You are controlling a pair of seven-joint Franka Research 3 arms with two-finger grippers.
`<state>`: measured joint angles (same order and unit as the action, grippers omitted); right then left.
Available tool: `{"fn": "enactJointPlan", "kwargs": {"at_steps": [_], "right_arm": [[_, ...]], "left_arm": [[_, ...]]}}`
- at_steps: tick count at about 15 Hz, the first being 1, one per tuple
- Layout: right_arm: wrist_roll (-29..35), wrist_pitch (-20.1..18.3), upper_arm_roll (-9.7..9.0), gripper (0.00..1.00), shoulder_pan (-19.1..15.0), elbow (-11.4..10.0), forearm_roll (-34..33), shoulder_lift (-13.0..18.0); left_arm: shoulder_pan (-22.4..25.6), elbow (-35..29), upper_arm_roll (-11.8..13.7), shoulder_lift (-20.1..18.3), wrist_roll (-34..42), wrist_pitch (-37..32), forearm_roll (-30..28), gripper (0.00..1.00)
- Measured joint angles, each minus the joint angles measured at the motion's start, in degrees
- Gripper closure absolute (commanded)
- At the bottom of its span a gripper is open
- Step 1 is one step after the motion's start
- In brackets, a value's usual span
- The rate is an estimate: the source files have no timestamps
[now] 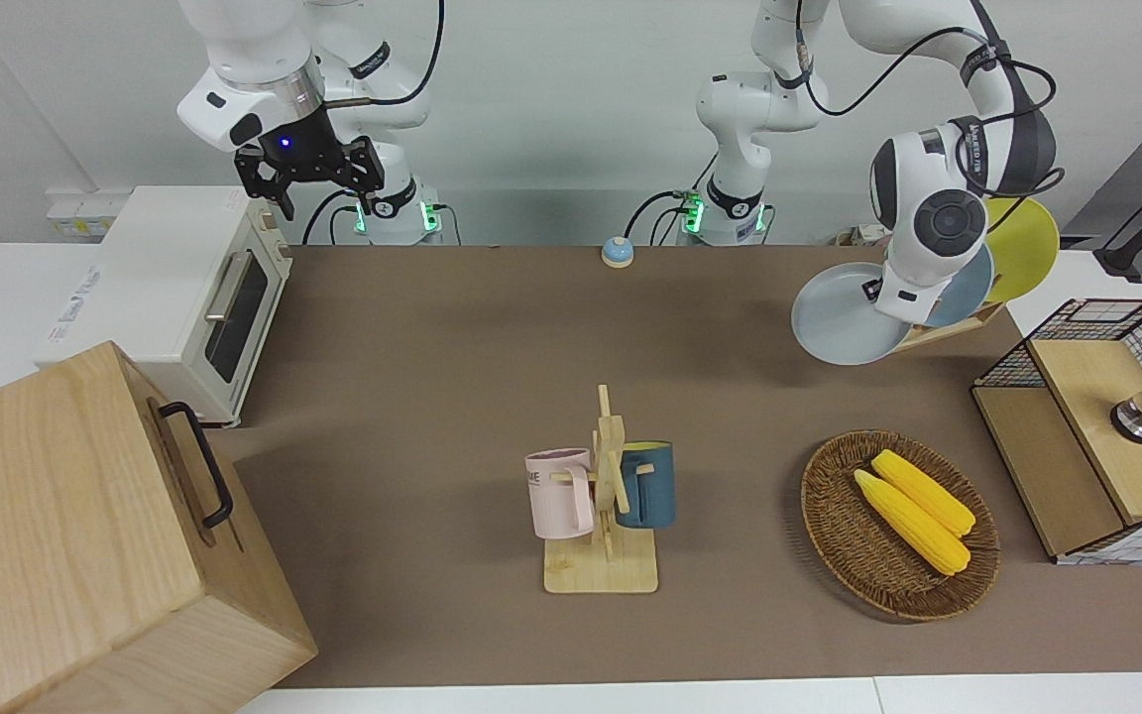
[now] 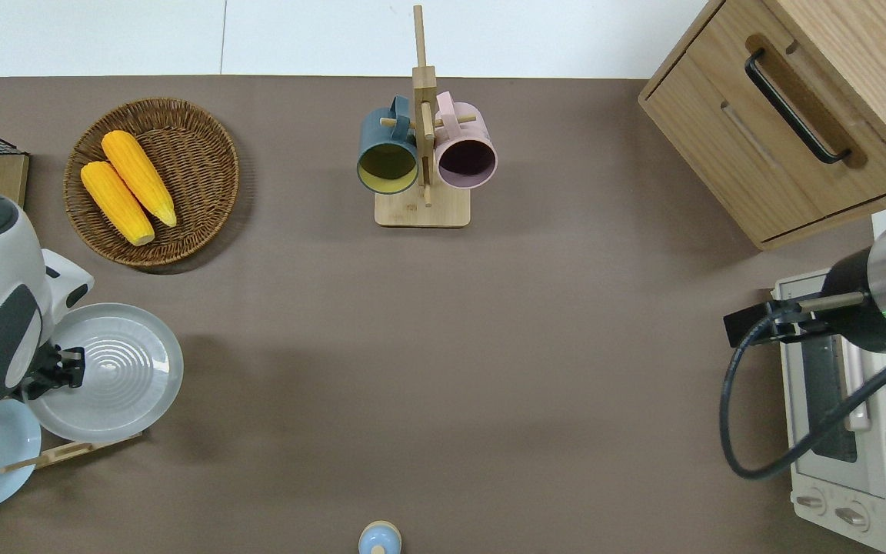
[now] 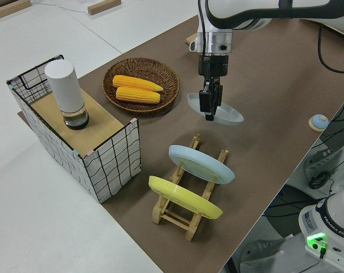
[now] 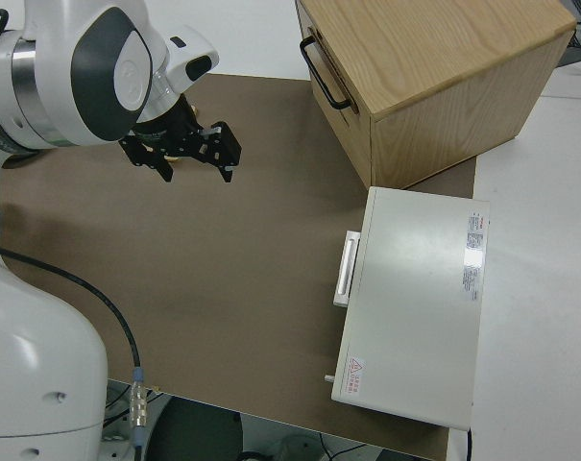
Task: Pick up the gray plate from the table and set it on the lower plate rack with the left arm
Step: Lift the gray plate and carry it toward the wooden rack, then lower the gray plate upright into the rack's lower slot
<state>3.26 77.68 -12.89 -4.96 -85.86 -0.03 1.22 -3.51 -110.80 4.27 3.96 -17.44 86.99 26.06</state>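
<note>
My left gripper (image 2: 66,368) is shut on the rim of the gray plate (image 2: 108,373) and holds it tilted in the air. In the overhead view the plate is over the end of the lower plate rack (image 2: 66,454) that lies farther from the robots. The plate (image 3: 223,112) and gripper (image 3: 208,107) also show in the left side view, above the rack's free pegs (image 3: 194,141). The rack (image 3: 177,219) holds a bluer plate (image 3: 200,164) and a yellow plate (image 3: 183,197). The front view shows the plate (image 1: 839,315) too. My right arm is parked, its gripper (image 1: 311,183) open.
A wicker basket (image 2: 204,154) with two corn cobs stands farther from the robots than the rack. A wire crate (image 3: 109,153) with a white cylinder is at the left arm's end. A mug stand (image 2: 422,211), wooden cabinet (image 2: 797,177), toaster oven (image 1: 174,297) and small blue bell (image 2: 379,538) are also there.
</note>
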Motion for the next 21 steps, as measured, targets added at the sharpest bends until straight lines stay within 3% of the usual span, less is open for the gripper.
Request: {"fn": "enactJointPlan", "kwargs": {"at_steps": [5, 9, 14, 21], "right_arm": [[0.00, 0.00, 0.00, 0.013, 0.00, 0.00, 0.00, 0.00], [0.00, 0.00, 0.00, 0.013, 0.00, 0.00, 0.00, 0.00], [0.00, 0.00, 0.00, 0.011, 0.00, 0.00, 0.00, 0.00], [0.00, 0.00, 0.00, 0.011, 0.00, 0.00, 0.00, 0.00]], "left_arm": [[-1.32, 0.20, -2.58, -0.09, -5.46, -8.55, 13.45, 1.00], [-1.44, 0.04, -3.05, 0.34, -9.59, -13.92, 19.93, 1.00], [-1.44, -0.65, -3.58, 2.43, -16.38, -17.44, 23.83, 1.00], [-1.48, -1.55, -6.87, 5.52, -26.35, -20.55, 24.11, 1.00]]}}
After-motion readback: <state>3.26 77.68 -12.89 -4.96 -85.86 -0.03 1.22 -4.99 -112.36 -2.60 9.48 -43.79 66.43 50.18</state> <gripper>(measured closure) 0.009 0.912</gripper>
